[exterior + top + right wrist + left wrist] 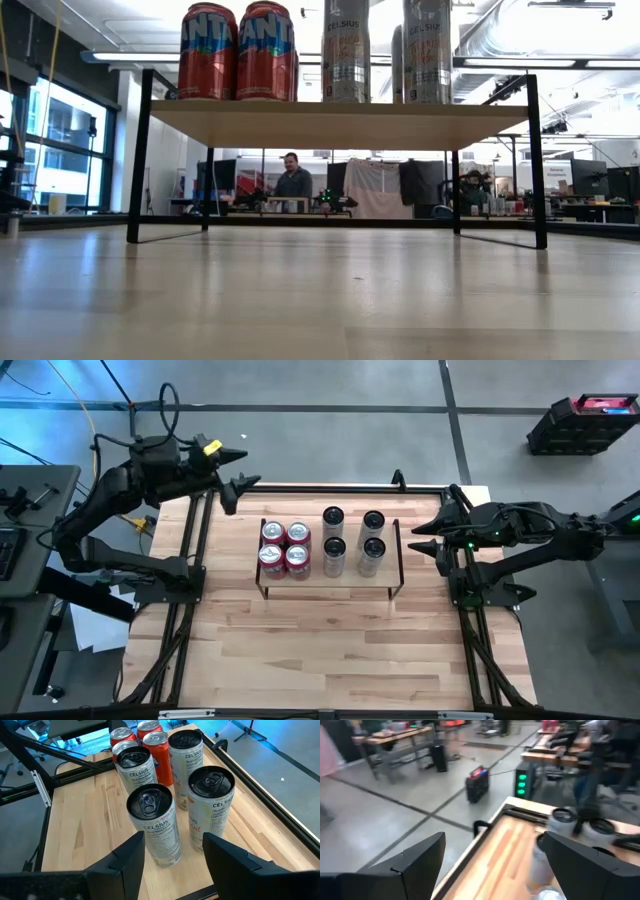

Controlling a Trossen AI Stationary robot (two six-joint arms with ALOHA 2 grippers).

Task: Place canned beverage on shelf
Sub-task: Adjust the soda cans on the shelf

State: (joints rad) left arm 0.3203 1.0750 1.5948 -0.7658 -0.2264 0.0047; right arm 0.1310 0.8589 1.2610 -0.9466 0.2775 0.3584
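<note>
The shelf (330, 582), a light-wood board on a thin black wire frame, stands near the middle of the desk (330, 650) and carries eight cans. Four red cans (285, 547) stand in a tight square on its left part, touching one another; four slim silver cans (353, 542) stand in a looser square on its right part, near one another but apart. In the low view the red cans (237, 51) and the silver cans (390, 50) stand upright on the board (340, 113), and the space beneath the board is open to the room, where a person (294, 182) sits behind a far bench. The left claw (240, 472) hangs high over the far edge of the desk, just beyond the shelf's far left corner, its fingers (415, 860) spread apart and holding nothing. The right claw (428, 534) hangs just beside the right end rail of the shelf, pointing at the silver cans, its fingers (130, 855) apart and empty; in its wrist view the nearest silver can (154, 822) stands just ahead of the gap between them, with three more silver cans and the red cans (145, 742) behind it. A black case (585, 422) lies on the floor beyond the desk's far right corner.
</note>
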